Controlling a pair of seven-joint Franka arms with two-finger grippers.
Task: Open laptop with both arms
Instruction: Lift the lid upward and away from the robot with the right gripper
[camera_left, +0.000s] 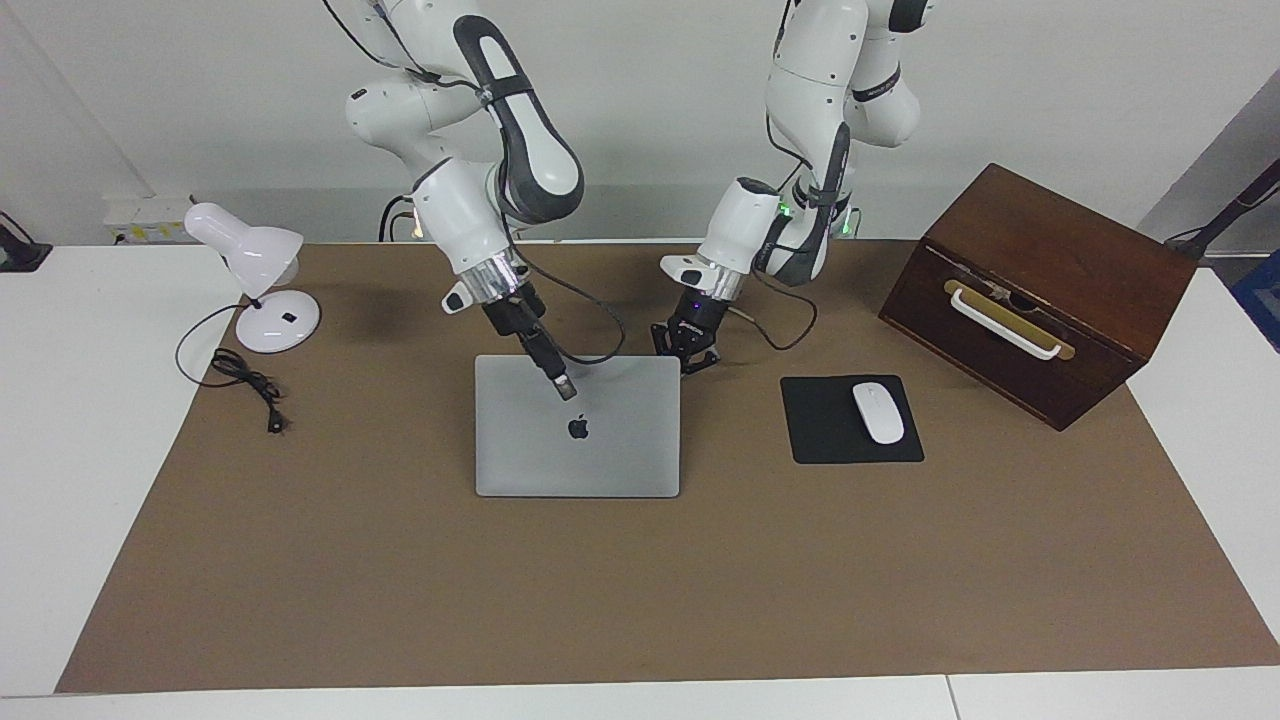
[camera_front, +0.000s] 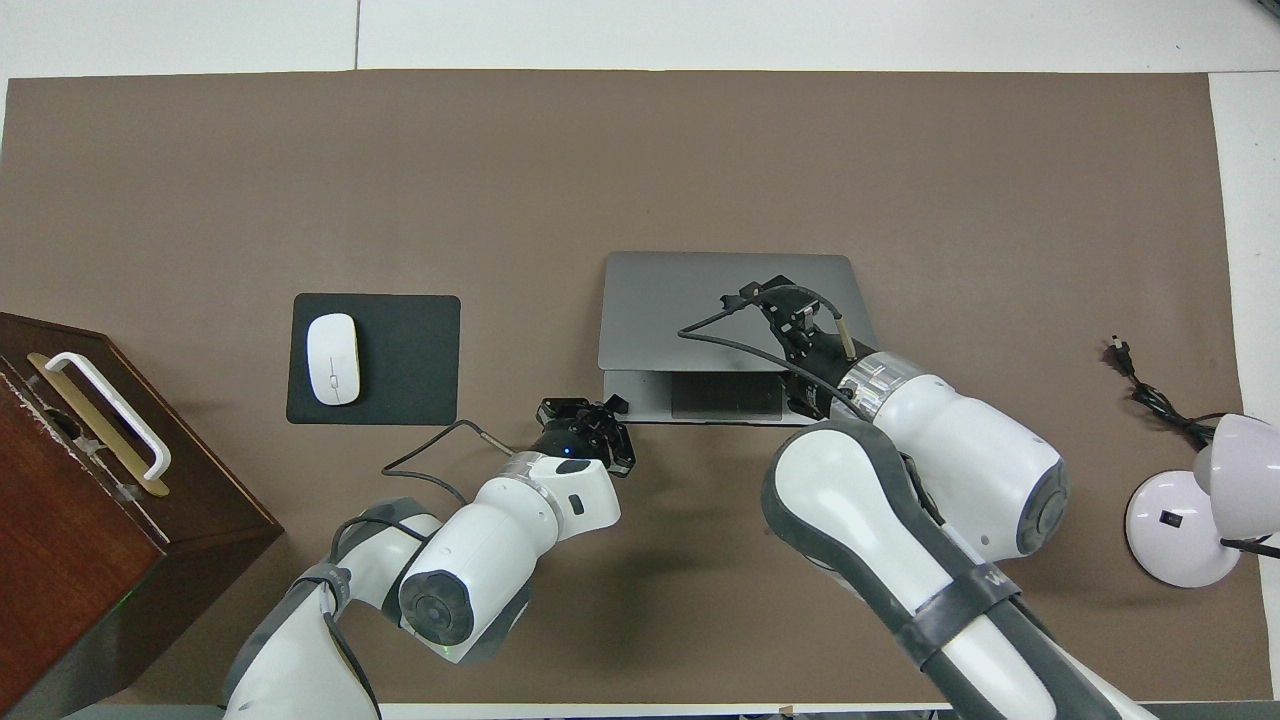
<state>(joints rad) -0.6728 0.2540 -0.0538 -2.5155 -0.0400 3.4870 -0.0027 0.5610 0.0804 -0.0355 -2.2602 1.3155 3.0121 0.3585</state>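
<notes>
We see the desk (camera_left: 1180, 420) under a brown mat (camera_left: 640, 580) that covers most of its top. The largest thing on it is a dark wooden box (camera_left: 1040, 290) with a white handle, at the left arm's end. The silver MacBook (camera_left: 577, 440) lies mid-mat between the two arms, its lid raised a little off the base along the edge nearest the robots; in the overhead view the grey trackpad (camera_front: 727, 396) and a strip of the base show under that lifted edge. At the right arm's end stands a white desk lamp (camera_left: 262, 285), its black cord (camera_left: 245, 380) trailing on the mat. A black mouse pad (camera_left: 851, 419) sits between the laptop and the box, with a white mouse (camera_left: 877, 412) on it.

The right hand (camera_left: 566, 388) is over the lid just above the apple logo, and we cannot tell whether it is clenched or released. The left hand (camera_left: 690, 360) is clenched on nothing, low at the laptop's corner nearest the robots, toward the mouse pad
</notes>
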